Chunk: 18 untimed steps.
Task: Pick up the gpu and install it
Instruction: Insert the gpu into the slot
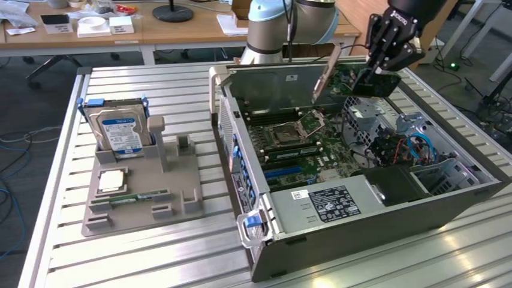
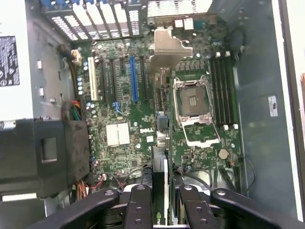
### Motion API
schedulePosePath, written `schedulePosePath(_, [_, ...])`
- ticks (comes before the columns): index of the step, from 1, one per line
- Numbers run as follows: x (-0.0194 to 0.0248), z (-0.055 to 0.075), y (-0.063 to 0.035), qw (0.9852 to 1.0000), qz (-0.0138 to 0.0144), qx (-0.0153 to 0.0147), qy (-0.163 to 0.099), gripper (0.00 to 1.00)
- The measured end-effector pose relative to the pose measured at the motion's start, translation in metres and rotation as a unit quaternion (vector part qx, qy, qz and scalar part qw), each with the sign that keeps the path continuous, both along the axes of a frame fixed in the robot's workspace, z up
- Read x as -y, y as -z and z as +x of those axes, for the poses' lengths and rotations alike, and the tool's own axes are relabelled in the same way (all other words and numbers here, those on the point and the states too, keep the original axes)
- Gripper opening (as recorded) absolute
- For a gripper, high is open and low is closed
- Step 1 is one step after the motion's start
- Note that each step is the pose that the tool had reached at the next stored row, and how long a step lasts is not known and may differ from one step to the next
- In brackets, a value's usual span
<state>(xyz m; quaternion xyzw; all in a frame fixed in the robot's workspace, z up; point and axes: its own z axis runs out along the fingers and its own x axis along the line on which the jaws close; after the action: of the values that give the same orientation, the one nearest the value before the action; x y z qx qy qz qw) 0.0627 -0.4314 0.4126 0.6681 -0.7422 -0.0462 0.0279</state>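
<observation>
Left: hard drive (image 1: 120, 129) upright in grey fixture tray (image 1: 132, 201). Centre: open case (image 1: 360, 231), motherboard (image 1: 296, 147) exposed, blue slot (image 2: 133, 78) free. Right: gripper (image 1: 376, 71) clamped on gpu (image 1: 346, 75), card on edge, in air above case's far side, apart from board. Step, my read: pick done, install not yet. Seating calls for card edge lined along slot, bracket toward rear openings.
</observation>
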Motion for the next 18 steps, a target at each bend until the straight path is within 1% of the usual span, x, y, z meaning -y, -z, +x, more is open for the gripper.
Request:
schedulePosePath(1, [0.0,0.0,0.0006,1.0,-0.0001,0.0014,-0.005,0.26])
schedulePosePath(8, [-0.0007,0.0,0.006,0.9992,-0.0001,0.0149,-0.038,0.26])
schedulePosePath(17, [-0.0023,-0.001,0.0136,0.9974,-0.0005,0.0353,-0.062,0.26])
schedulePosePath(18, [-0.0023,-0.001,0.0139,0.9973,-0.0006,0.0361,-0.064,0.26])
